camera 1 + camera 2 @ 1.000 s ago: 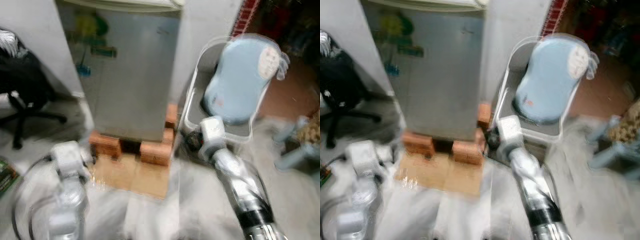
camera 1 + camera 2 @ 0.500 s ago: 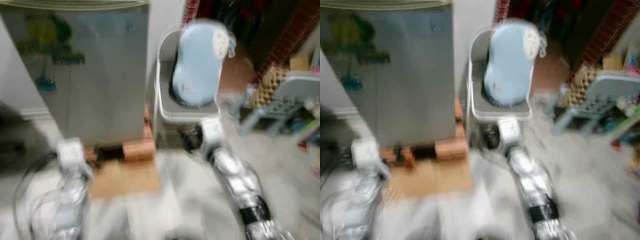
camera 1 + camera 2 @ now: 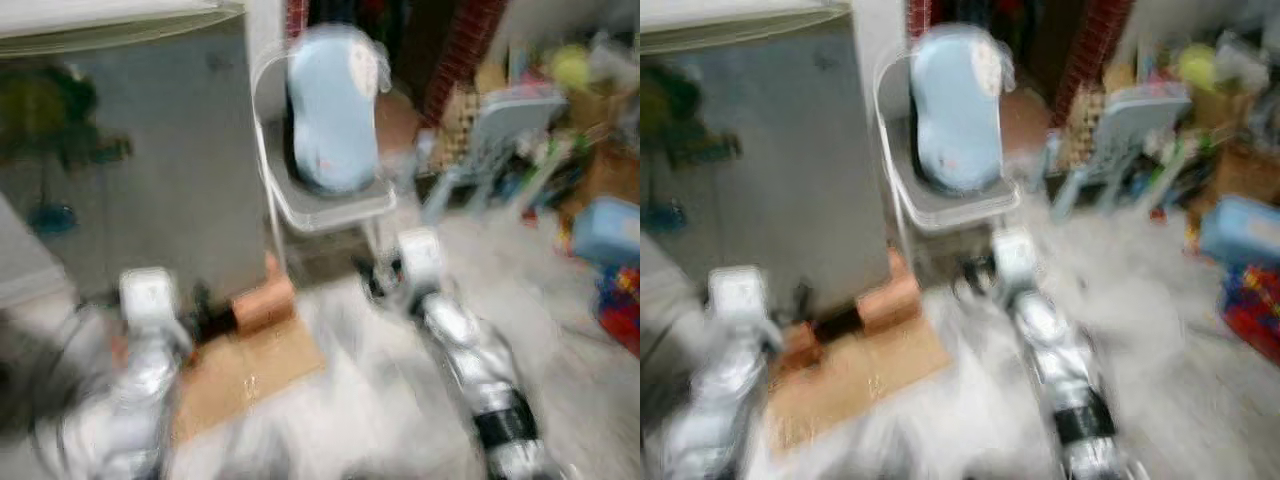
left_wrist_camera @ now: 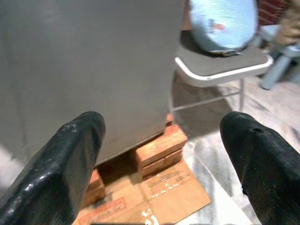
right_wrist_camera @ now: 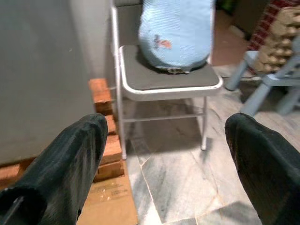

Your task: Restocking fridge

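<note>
Both claws, left (image 4: 159,150) and right (image 5: 164,154), wide open, empty. Faced shut fridge (image 3: 130,150) on bricks (image 4: 159,147), chair (image 5: 168,84) close beside. Risk: clipping chair or bricks while moving blurred.

Grey fridge (image 3: 130,150), door shut, stands upright on red bricks (image 4: 159,147); stickers on its front.
</note>
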